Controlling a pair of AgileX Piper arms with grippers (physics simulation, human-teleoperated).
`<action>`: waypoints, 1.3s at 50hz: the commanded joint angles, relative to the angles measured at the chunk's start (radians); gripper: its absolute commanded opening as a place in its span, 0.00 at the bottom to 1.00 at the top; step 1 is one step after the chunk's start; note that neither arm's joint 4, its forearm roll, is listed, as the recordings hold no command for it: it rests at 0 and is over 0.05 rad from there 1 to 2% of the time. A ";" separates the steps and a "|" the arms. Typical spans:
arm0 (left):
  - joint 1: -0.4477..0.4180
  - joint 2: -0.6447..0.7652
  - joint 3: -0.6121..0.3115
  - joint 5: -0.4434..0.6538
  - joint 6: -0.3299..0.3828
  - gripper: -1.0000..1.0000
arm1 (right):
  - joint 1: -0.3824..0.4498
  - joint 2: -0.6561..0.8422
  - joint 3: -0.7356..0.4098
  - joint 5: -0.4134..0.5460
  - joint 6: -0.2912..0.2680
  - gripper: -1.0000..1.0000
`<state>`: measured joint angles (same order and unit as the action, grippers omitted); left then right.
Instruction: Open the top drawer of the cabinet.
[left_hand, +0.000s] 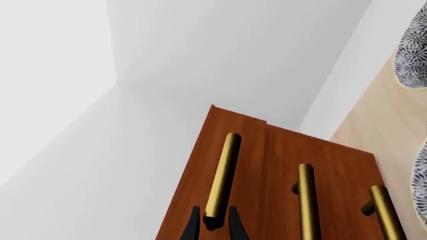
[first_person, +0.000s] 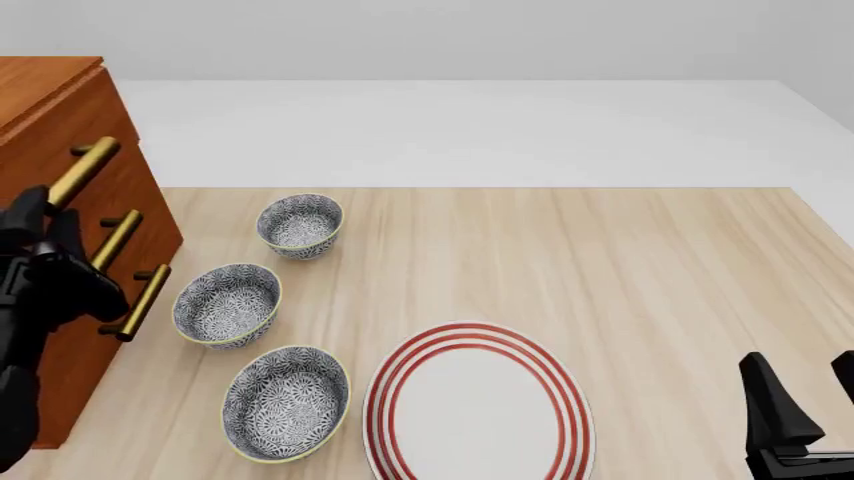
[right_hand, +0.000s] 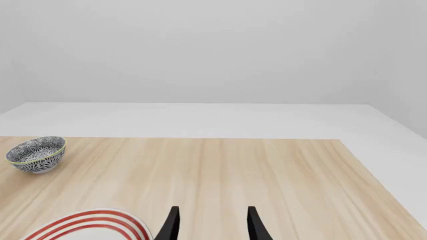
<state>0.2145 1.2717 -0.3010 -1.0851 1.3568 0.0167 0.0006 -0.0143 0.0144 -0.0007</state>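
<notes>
1. The cabinet (first_person: 54, 110) is standing at the left edge of the table (first_person: 641, 270), right in front of your left gripper (left_hand: 216, 225). In the left wrist view the top drawer (left_hand: 200, 170) is showing a small step at its edge against the front beside it, so I judge it is only a little out, or perhaps not yet; the main pull is still left to do.
2. Your left gripper is closing its two fingers around the near end of the top drawer's brass handle (left_hand: 222, 175); they are standing tight on both sides of the bar, so I judge you are gripping it.
3. The red-striped plate (first_person: 478, 405) is lying between your two grippers, away from the drawer's path.
4. Three patterned bowls (first_person: 227, 303) are sitting just beside the cabinet's front. They are lower than the top drawer, but watch your arm near them.
5. Your right gripper (right_hand: 211, 222) is resting with fingers apart, holding nothing, well apart from the cabinet.
</notes>
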 joint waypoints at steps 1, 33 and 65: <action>-0.007 -0.013 0.005 0.004 0.016 0.00 | 0.000 0.000 0.000 0.000 0.000 1.00; -0.040 -0.024 0.013 0.011 0.015 0.00 | 0.000 0.000 0.000 0.000 0.000 1.00; -0.080 -0.049 0.013 0.054 0.016 0.00 | 0.000 0.000 0.000 0.000 0.000 1.00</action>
<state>0.1494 1.2352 -0.2910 -1.0436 1.3631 0.0167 0.0006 -0.0143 0.0145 -0.0007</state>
